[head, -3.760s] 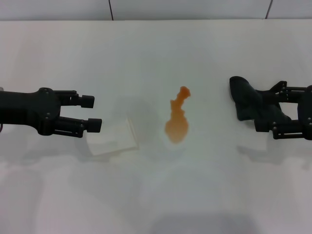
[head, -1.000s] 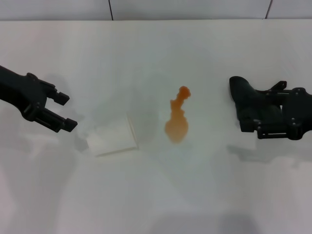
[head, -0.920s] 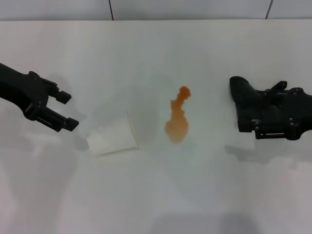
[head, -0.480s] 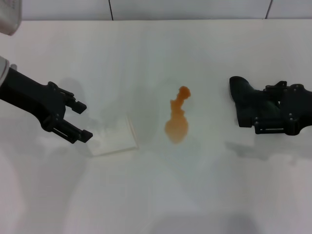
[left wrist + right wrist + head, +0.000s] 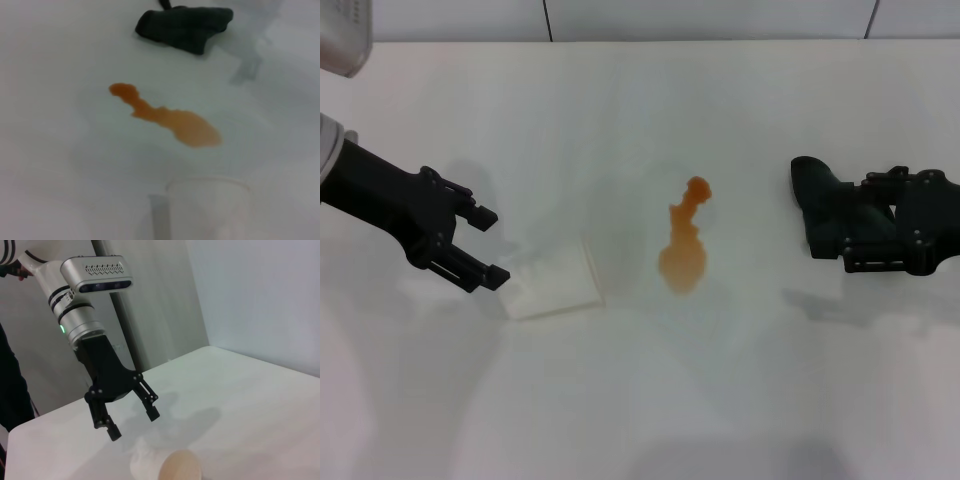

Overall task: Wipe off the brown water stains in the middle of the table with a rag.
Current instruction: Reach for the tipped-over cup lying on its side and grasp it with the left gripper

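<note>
swung in low beside the tipped cup [image 5: 555, 283] since a second ago: left gripper [image 5: 480, 246], fingers spread and empty. right gripper [image 5: 880, 232] at the rag [image 5: 825, 205], well right of the brown water stains [image 5: 684, 245] at mid-counter [image 5: 640, 400]; grip on the cloth impossible to tell. stain not yet wiped; cup likely being cleared first.

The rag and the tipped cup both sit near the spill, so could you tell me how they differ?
The rag is black, soft and lumpy; the cup is whitish, translucent and stiff, lying on its side. The rag lies right of the brown water stains, at the right gripper; the cup lies left of them, by the open left gripper. Both rest on the table, clear of the stains.
</note>
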`<action>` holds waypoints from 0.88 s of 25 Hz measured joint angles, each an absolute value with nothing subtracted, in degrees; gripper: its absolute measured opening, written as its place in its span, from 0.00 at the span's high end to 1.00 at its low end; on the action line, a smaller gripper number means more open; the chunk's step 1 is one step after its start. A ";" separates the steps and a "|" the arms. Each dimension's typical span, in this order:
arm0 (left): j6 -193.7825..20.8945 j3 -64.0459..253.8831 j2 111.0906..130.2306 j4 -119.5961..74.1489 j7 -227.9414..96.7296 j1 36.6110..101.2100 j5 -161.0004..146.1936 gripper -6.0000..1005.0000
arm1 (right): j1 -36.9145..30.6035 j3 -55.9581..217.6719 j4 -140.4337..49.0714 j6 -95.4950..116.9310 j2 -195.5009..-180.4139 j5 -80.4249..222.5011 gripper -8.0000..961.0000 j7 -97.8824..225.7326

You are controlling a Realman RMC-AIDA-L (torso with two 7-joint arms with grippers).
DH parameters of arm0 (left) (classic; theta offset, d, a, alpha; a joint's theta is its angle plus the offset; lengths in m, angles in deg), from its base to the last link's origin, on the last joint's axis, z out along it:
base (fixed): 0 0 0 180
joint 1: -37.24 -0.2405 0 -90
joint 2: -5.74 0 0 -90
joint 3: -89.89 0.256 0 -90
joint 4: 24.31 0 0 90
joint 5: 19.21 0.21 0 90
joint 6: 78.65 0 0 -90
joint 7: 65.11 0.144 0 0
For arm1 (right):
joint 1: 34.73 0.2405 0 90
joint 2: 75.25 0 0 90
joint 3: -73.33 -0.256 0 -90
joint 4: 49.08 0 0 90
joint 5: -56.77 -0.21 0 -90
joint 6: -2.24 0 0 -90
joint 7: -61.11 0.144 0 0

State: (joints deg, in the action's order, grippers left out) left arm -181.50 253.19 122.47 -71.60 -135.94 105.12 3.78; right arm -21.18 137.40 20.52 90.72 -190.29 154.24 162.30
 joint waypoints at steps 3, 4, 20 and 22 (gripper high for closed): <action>-180.39 253.19 122.51 -71.60 -135.53 105.48 4.18 0.13 | -21.20 137.39 20.76 90.78 -190.29 154.23 0.20 162.80; -179.98 253.19 122.69 -71.60 -135.29 105.71 4.38 0.13 | -21.20 137.42 20.80 90.77 -190.29 154.23 0.20 162.93; -176.35 253.15 124.50 -67.54 -134.62 106.63 4.09 0.13 | -21.12 137.75 20.92 90.73 -190.29 154.21 0.20 163.42; -176.09 253.13 124.51 -67.10 -134.83 106.40 4.09 0.13 | -21.11 137.76 20.92 90.72 -190.29 154.24 0.20 163.42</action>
State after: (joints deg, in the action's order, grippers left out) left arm -176.09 253.13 124.51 -67.10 -134.83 106.40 4.09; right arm -21.11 137.76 20.92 90.72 -190.29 154.24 163.42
